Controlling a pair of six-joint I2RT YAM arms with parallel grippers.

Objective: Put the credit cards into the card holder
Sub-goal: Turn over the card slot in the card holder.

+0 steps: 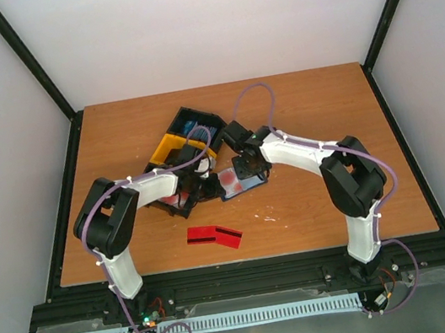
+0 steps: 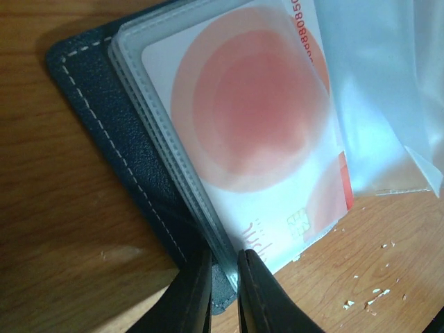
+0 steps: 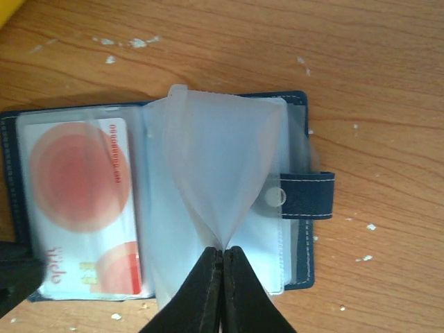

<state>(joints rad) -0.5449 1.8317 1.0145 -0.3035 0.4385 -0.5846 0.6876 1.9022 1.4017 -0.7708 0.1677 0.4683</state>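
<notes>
The card holder (image 3: 298,104) lies open on the table, navy cover down, clear sleeves up, snap tab (image 3: 306,195) to the right. A card (image 3: 78,177) with pink circles sits in a left-hand sleeve. My right gripper (image 3: 223,251) is shut on one clear sleeve (image 3: 218,166) and lifts it into a tent. My left gripper (image 2: 224,260) pinches the holder's near corner, cover (image 2: 118,132) and sleeve edges between the fingers. From above both grippers meet over the holder (image 1: 238,184). Two red credit cards (image 1: 214,235) with dark stripes lie overlapped on the table nearer the arms.
A black and yellow bin (image 1: 186,137) stands just behind the holder, close to both wrists. Small white crumbs (image 2: 368,300) dot the wood. The table's black frame (image 1: 66,201) borders the left side.
</notes>
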